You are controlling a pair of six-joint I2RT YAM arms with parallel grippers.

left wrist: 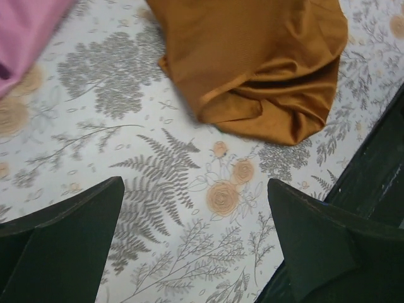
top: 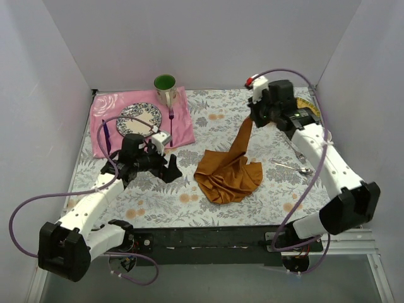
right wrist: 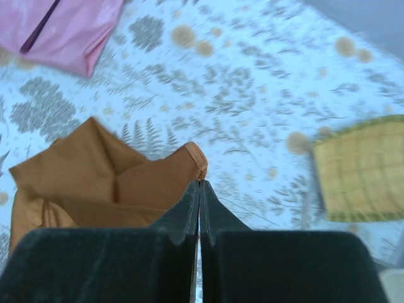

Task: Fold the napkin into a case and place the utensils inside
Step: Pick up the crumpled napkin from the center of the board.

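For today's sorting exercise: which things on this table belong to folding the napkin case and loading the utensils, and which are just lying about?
Belong to the job:
napkin, a corner held in the right gripper
spoon

Lying about:
pink cloth
plate
green mug
yellow checked pad

White links (top: 95,205), black joints (top: 60,249), purple cables (top: 44,197); left end effector (left wrist: 196,183) and right end effector (right wrist: 199,184) both black.

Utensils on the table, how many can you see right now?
4: a silver spoon and a second silver piece right of the napkin; a fork and a purple-handled piece flanking the plate on the pink cloth. More may be hidden.
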